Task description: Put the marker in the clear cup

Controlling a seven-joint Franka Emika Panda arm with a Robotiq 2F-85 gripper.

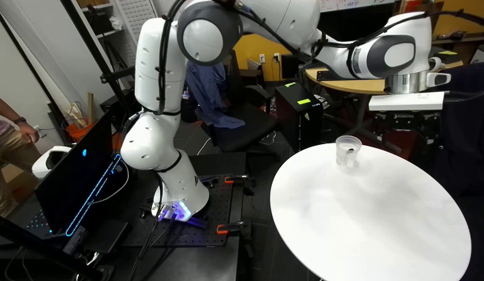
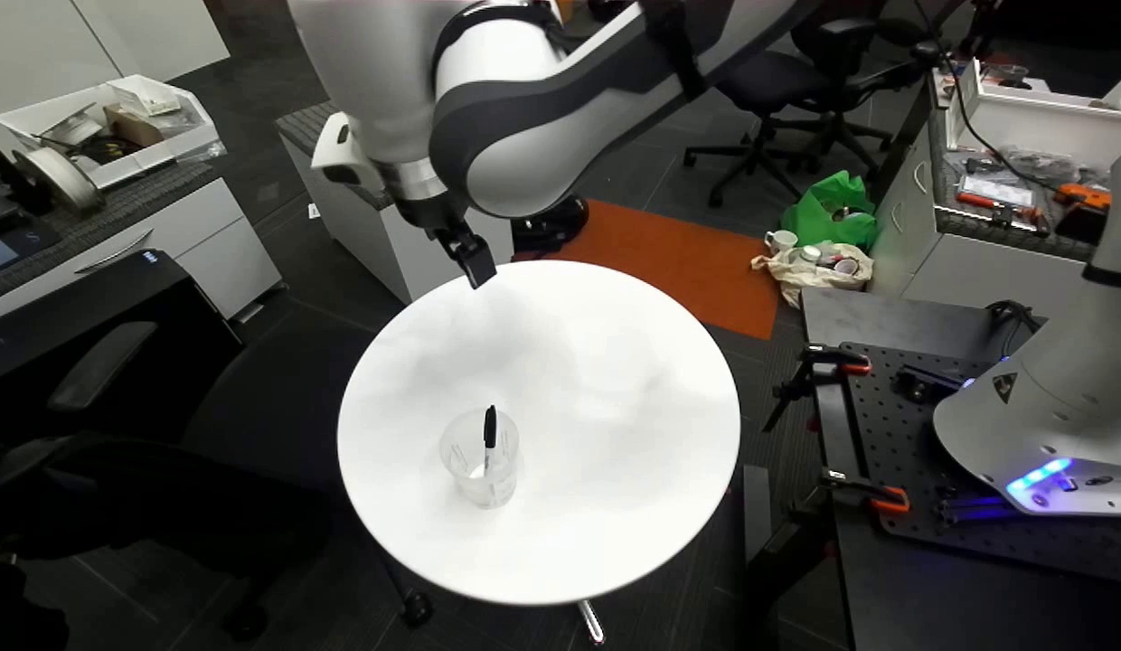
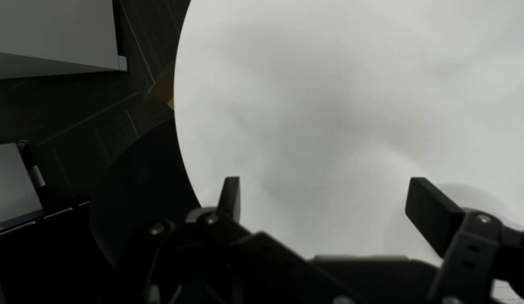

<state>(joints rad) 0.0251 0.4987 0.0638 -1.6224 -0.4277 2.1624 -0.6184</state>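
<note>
Fingers (image 3: 432, 213) wide and empty, and there's the black-capped marker (image 2: 490, 432), near upright inside the clear cup (image 2: 468, 459), at six o'clock from them in an exterior view!

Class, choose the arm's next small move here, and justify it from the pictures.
I would probably raise the hand straight up, away from the white table: the marker is already inside the clear cup, and the open hand holds nothing.
</note>
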